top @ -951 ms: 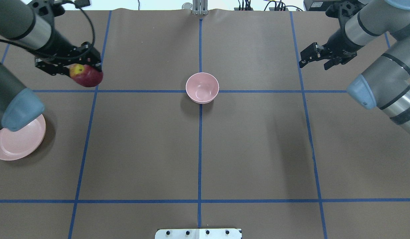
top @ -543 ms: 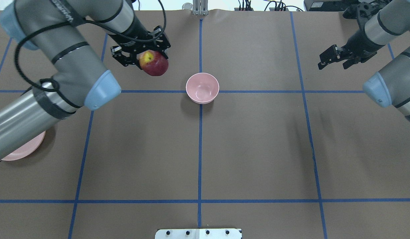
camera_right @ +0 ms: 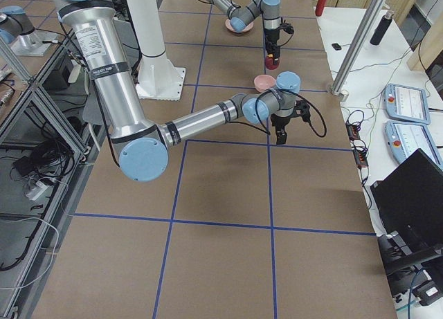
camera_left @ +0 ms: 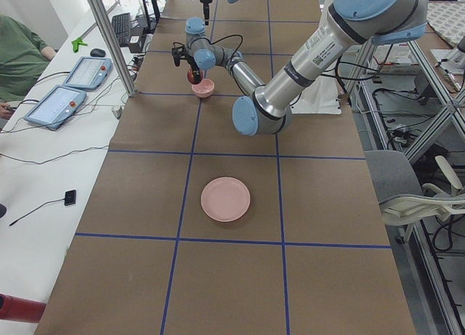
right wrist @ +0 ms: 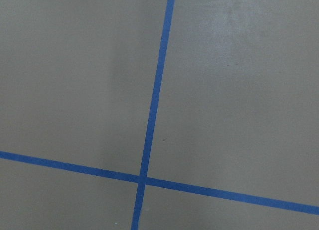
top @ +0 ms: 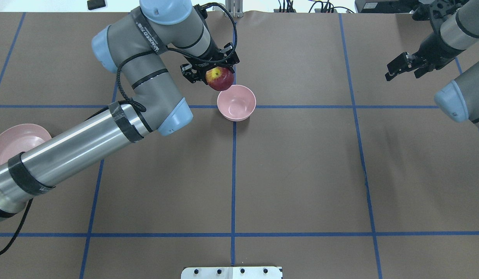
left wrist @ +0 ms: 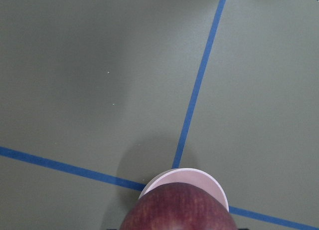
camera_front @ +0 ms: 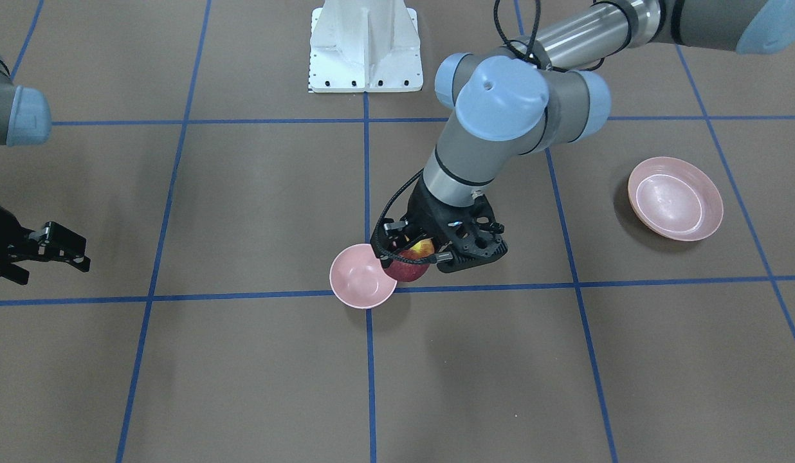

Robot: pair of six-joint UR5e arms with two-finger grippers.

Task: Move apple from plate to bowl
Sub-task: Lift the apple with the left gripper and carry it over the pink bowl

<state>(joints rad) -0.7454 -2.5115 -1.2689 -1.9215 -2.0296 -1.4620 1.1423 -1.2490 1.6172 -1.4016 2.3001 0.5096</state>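
Observation:
The dark red apple [top: 220, 78] with its yellow patch is held in my shut left gripper [top: 215, 73]. It hangs above the table, over the far-left rim of the small pink bowl [top: 237, 103]. In the front-facing view the apple [camera_front: 409, 263] overlaps the upper-right rim of the bowl [camera_front: 359, 278]. The left wrist view shows the apple [left wrist: 179, 210] over the bowl's rim [left wrist: 212, 182]. The bowl's inside is bare. The wide pink plate [top: 12, 141] lies empty at the far left, but on the right in the front-facing view [camera_front: 675, 207]. My right gripper [top: 404, 69] is open and empty at the far right.
Blue tape lines cross the brown table cover. The white mount [camera_front: 365, 45] stands at the robot's side of the table. My left arm's forearm [top: 76, 151] stretches across the left half, above the table and partly over the plate.
My left gripper has carried the apple rightward, from near the left edge to the bowl's rim. The right gripper has drawn a little further right.

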